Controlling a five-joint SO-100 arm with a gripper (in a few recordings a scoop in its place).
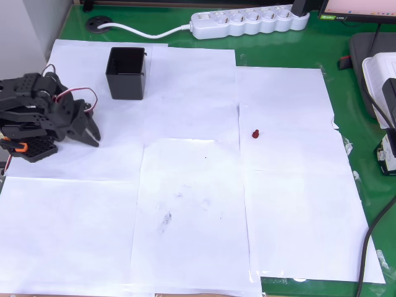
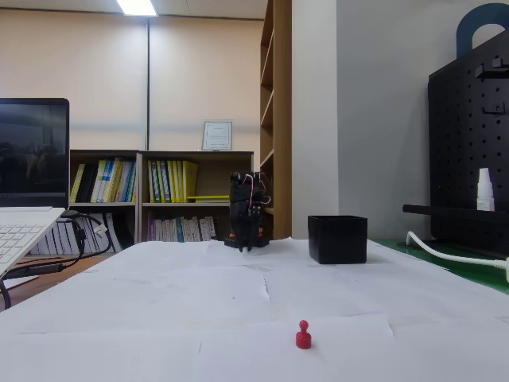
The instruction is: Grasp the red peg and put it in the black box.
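The red peg [image 1: 255,133] stands upright on the white paper, right of centre in the overhead view; in the fixed view the red peg [image 2: 303,335] is close to the camera. The black box [image 1: 127,73] sits open-topped at the back left, and the same black box [image 2: 338,239] appears right of the arm in the fixed view. My gripper [image 1: 93,135] rests folded at the left edge, just below and left of the box and far from the peg. Its jaws look shut with nothing in them. From the front, the gripper [image 2: 246,243] points down at the table.
White paper sheets [image 1: 185,204] cover a green table. A white power strip [image 1: 247,21] and its cable lie along the back edge. A laptop [image 2: 24,199] and cables sit at the table's side in the fixed view.
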